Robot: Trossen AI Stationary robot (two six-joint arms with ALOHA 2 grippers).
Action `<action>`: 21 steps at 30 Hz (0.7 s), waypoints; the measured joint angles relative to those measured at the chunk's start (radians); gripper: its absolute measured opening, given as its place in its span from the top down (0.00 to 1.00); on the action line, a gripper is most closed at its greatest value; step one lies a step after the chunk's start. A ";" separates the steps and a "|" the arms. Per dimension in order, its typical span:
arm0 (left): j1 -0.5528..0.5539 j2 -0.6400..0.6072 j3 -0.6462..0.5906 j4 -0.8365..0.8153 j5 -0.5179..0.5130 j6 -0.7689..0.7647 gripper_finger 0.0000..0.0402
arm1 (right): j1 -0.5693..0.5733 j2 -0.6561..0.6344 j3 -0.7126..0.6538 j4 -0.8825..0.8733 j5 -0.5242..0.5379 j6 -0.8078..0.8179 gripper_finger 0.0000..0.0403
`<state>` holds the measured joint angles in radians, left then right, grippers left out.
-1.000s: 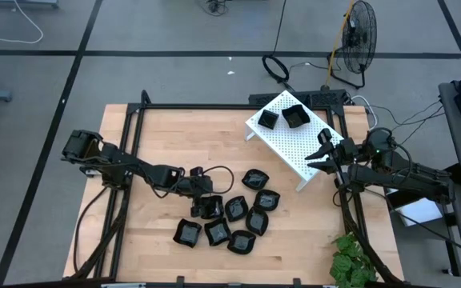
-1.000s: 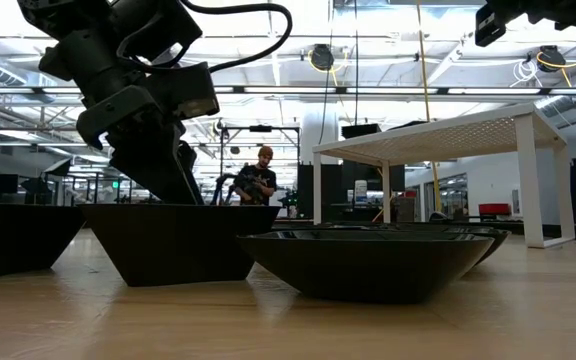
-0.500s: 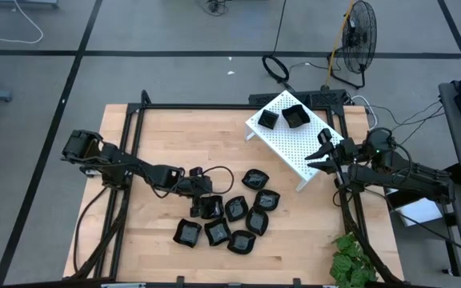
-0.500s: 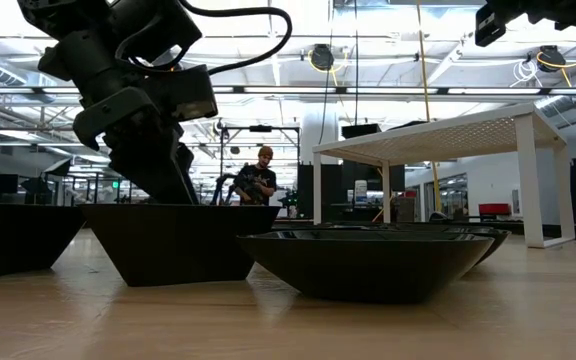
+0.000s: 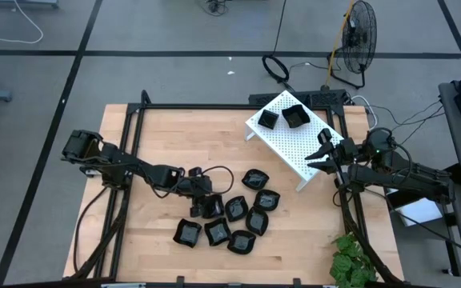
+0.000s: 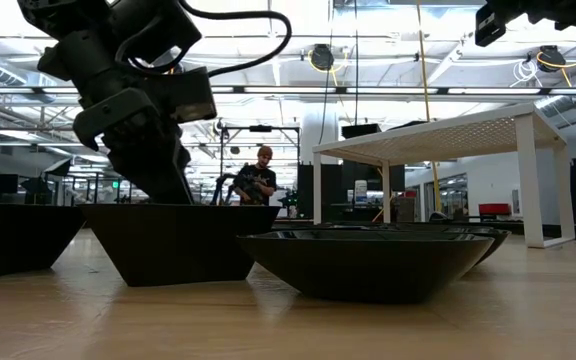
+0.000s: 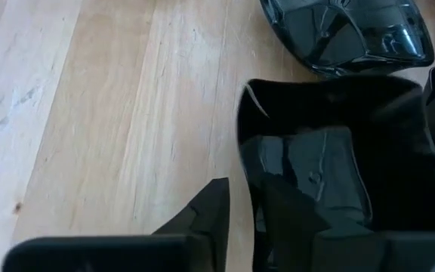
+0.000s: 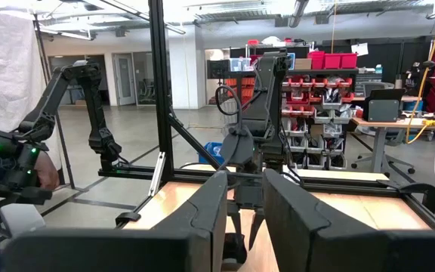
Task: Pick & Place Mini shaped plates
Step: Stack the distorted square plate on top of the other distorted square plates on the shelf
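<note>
Several glossy black mini shaped plates (image 5: 242,218) lie in a cluster on the wooden table, near its front middle. Two more plates (image 5: 269,118) (image 5: 295,116) sit on top of the white perforated rack (image 5: 294,148) at the back right. My left gripper (image 5: 202,198) reaches down at a slant into the cluster's left end, still closing on a square plate (image 7: 316,174), which also shows in the low view (image 6: 173,245). My right gripper (image 5: 317,154) hangs raised over the rack's right end, open, with nothing between its fingers (image 8: 202,219). My left gripper has the square plate's near side wall (image 7: 245,162) between its two fingers, one finger (image 7: 210,211) outside the plate and the other (image 7: 285,215) inside its hollow. The fingers come slanting down from the table's left side. The plate rests flat on the table.
A black frame (image 5: 138,120) borders the table's left and back edges. A loose cable (image 5: 218,172) loops behind the left gripper. A green plant (image 5: 349,260) stands at the front right corner. Bare wood lies left of the cluster. A person (image 6: 258,180) stands far off in the room.
My left gripper has stayed in place and drawn its fingers closer together around the square plate's wall. The plate has not left the table.
</note>
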<state>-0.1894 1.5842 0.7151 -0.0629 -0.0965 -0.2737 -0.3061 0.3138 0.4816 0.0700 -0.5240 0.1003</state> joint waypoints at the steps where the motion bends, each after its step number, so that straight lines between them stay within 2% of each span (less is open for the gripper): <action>1: 0.000 0.000 0.000 -0.003 0.000 -0.007 0.81 | 0.000 0.000 0.000 0.000 0.000 0.000 0.82; 18: 0.000 0.000 -0.003 -0.023 -0.009 -0.062 0.82 | 0.000 0.000 0.000 0.000 0.000 0.000 0.82; 21: 0.000 0.000 -0.003 -0.022 -0.013 -0.056 0.85 | 0.000 0.000 0.000 0.000 0.000 0.000 0.82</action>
<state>-0.1894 1.5845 0.7120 -0.0852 -0.1095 -0.3298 -0.3061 0.3137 0.4816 0.0701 -0.5240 0.1001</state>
